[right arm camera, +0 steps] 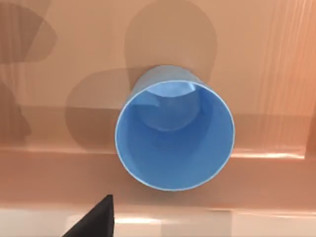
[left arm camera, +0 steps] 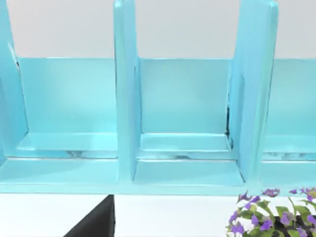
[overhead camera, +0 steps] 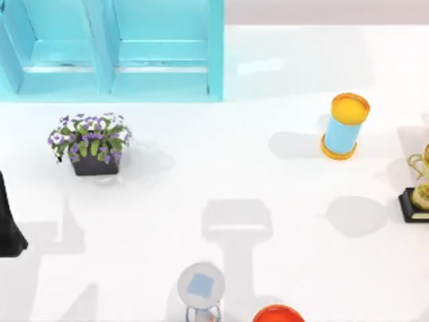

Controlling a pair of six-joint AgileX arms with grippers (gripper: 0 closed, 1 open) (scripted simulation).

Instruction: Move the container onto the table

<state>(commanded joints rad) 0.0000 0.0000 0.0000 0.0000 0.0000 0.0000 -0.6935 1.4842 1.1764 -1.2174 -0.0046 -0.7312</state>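
Blue container (right arm camera: 174,136) upright on brown surface (right arm camera: 276,64); fingers' state can't tell

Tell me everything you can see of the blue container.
The container is a plain medium-blue cup, round, open-topped, with a thin paler rim and a smooth matte look like plastic. The right wrist view looks down into it: it is empty, its flat bottom narrower than its mouth, so the body tapers. It stands upright on a glossy orange-brown surface, casting soft shadows. No gripper touches it.
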